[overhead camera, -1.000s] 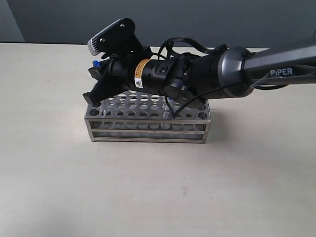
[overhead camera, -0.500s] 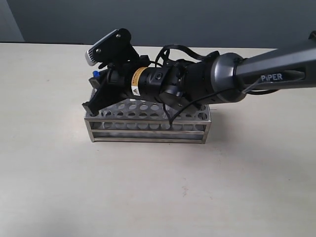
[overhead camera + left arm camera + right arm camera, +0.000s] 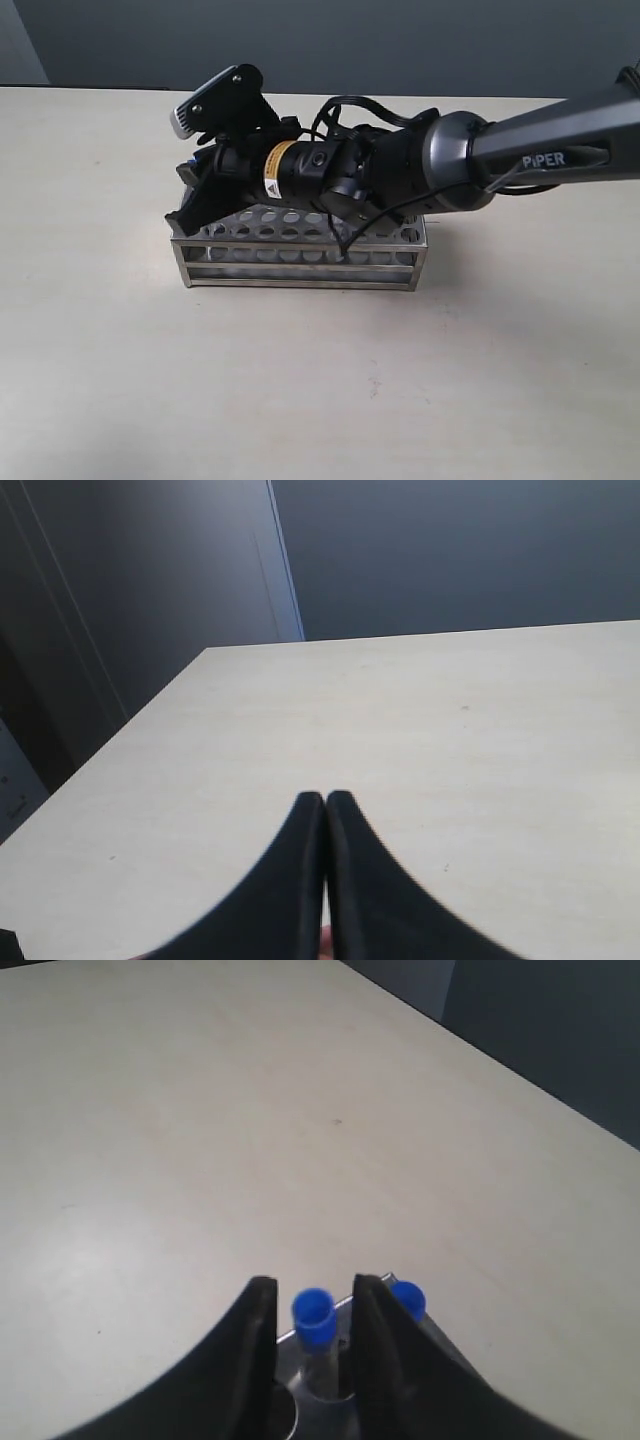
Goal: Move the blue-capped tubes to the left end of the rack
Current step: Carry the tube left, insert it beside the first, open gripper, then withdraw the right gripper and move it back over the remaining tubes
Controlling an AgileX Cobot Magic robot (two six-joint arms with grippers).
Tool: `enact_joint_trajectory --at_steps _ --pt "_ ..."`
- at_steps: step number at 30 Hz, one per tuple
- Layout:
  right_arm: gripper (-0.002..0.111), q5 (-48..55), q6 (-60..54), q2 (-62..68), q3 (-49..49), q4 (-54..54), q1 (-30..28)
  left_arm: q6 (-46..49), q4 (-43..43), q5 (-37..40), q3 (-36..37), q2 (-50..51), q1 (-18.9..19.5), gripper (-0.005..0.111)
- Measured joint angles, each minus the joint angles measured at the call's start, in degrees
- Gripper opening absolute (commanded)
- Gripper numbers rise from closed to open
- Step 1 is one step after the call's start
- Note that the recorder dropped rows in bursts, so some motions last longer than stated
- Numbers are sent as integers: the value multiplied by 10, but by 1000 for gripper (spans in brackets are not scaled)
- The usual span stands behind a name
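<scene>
The steel rack point(image 3: 300, 262) stands mid-table. My right gripper point(image 3: 183, 212) reaches across to its left end. In the right wrist view its fingers point(image 3: 262, 1305) stand on either side of a blue-capped tube point(image 3: 313, 1322) that sits upright in a hole of the rack point(image 3: 287, 1360), with a small gap on each side. A second blue cap point(image 3: 407, 1300) shows just beyond one finger. In the exterior view the arm hides most of the tubes. My left gripper point(image 3: 326, 795) is shut and empty over bare table.
The right arm point(image 3: 430, 175) and its wrist camera point(image 3: 215, 100) lie over the back rows of the rack. Pale tabletop point(image 3: 320, 380) surrounds the rack. A dark wall runs behind the table's far edge.
The right gripper has shifted a little left and down at the rack's left end, bringing the blue-capped tube lower into the rack. The left gripper's state is unchanged.
</scene>
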Motion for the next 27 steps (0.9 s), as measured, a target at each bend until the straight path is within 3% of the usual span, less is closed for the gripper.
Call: enact_joint_trajectory --at_steps 9,15,24,26,27 --pt "28 12 0 -7 0 1 0 0 0 0 0 0 0 1" --pt "28 50 0 -86 19 14 -23 0 0 0 0 0 0 1" --pt "28 29 0 -274 211 25 -125 0 0 0 0 0 0 1" --pt "37 17 0 -296 273 31 -134 0 0 0 0 0 0 1" --pt "48 17 0 -297 288 31 -135 0 0 0 0 0 0 1"
